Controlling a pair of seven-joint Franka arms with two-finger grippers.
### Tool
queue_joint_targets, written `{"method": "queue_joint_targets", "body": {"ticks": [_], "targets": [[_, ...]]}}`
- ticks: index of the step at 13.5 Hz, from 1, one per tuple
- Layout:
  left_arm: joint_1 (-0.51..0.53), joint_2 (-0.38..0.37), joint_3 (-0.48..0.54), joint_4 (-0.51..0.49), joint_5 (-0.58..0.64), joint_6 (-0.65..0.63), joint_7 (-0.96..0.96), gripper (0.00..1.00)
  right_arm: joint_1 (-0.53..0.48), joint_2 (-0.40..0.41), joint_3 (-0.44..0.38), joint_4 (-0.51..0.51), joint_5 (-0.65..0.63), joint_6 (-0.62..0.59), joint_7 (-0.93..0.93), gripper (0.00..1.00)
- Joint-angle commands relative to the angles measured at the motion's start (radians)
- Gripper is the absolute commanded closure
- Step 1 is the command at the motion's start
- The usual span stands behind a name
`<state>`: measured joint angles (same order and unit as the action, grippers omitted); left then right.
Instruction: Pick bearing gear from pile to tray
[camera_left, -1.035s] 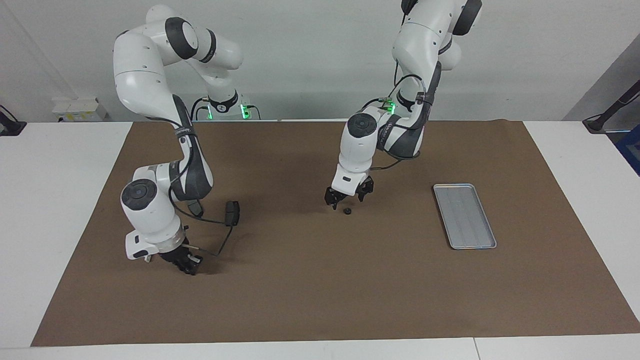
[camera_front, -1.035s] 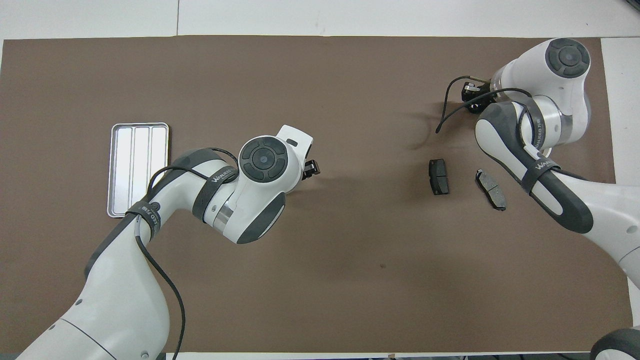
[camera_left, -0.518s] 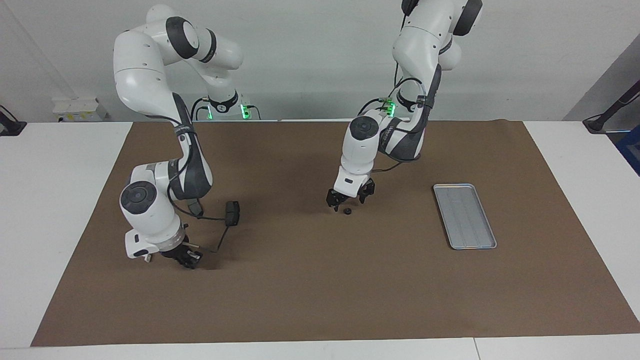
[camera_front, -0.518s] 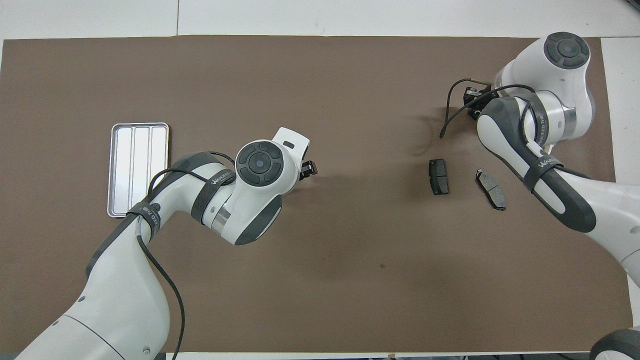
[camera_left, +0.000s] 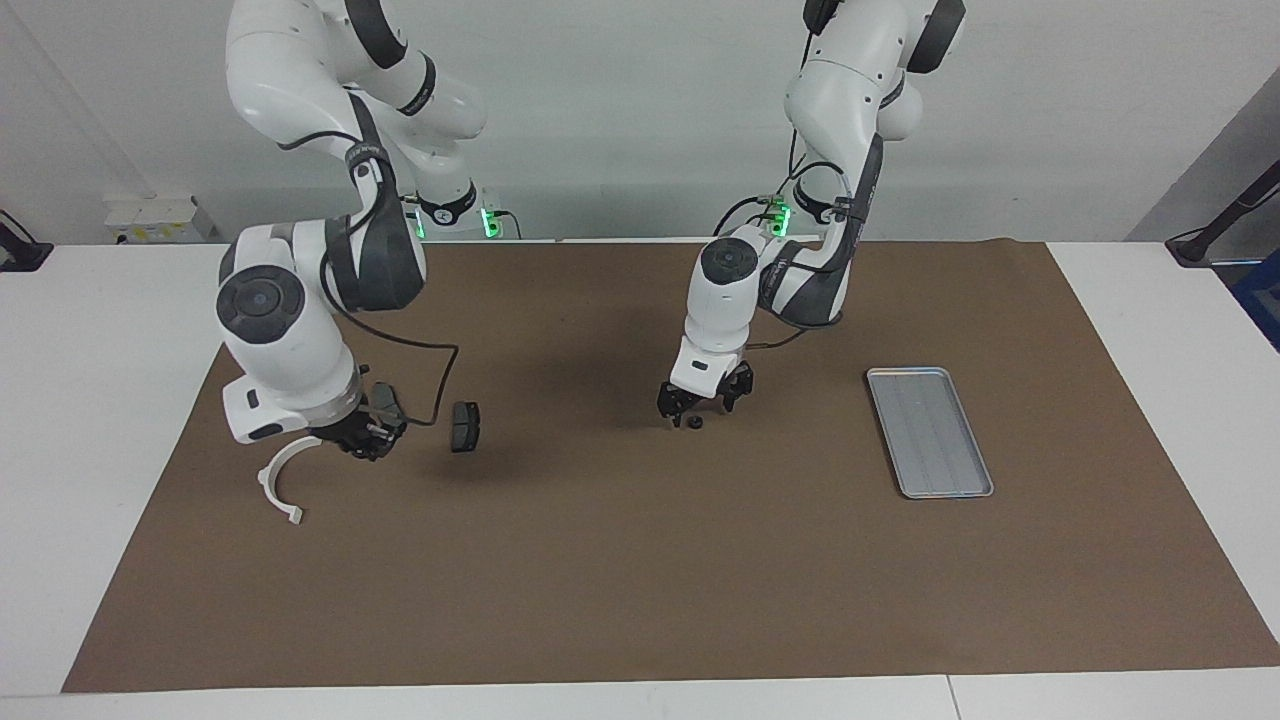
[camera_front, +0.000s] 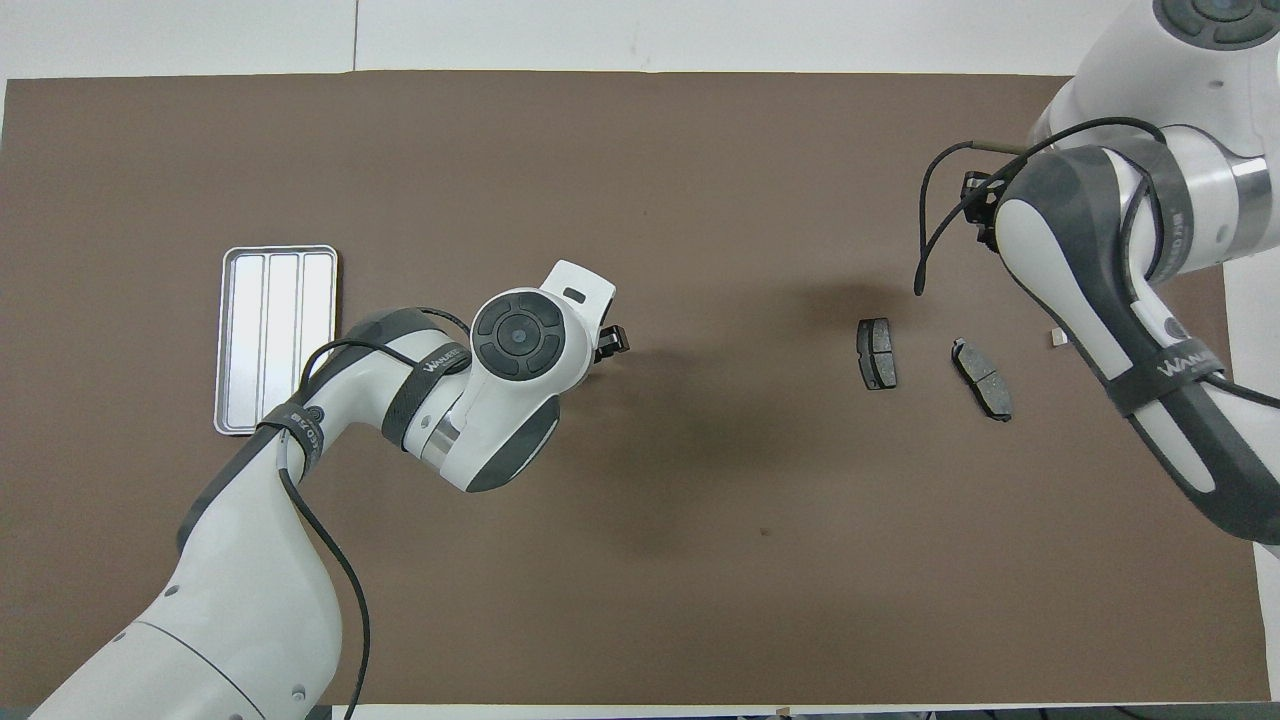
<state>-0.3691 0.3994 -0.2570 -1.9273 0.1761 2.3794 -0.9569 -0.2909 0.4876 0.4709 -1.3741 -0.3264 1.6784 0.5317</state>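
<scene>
The tray (camera_front: 279, 340) lies toward the left arm's end of the surface (camera_front: 640, 560), on the brown mat (camera_front: 700, 180). Two dark brake pads (camera_front: 877, 353) lie side by side, apart, toward the right arm's end. The left tool (camera_front: 610, 342) hangs over mid-mat.

Bare mat between gear (camera_left: 692, 422) and tray (camera_left: 929, 431).
</scene>
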Motion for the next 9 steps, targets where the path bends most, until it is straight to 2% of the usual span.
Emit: {"method": "queue_joint_targets", "body": {"ticks": [1,2,4,9], "targets": [[-0.005,-0.007,0.002,-0.028,0.028,0.029,-0.023,0.08,-0.004,-0.069,0.023,0.012,0.043,-0.077,-0.021,1.00],[-0.007,-0.007,0.002,-0.029,0.028,0.029,-0.035,0.26,-0.004,-0.093,0.034,0.010,0.053,-0.101,-0.013,1.00],[-0.008,-0.007,0.002,-0.025,0.028,0.029,-0.052,1.00,0.016,-0.127,0.038,0.010,0.076,-0.135,-0.001,1.00],[0.001,-0.005,0.005,-0.009,0.029,0.026,-0.049,1.00,0.090,-0.149,0.038,0.009,0.122,-0.149,0.204,1.00]]}}
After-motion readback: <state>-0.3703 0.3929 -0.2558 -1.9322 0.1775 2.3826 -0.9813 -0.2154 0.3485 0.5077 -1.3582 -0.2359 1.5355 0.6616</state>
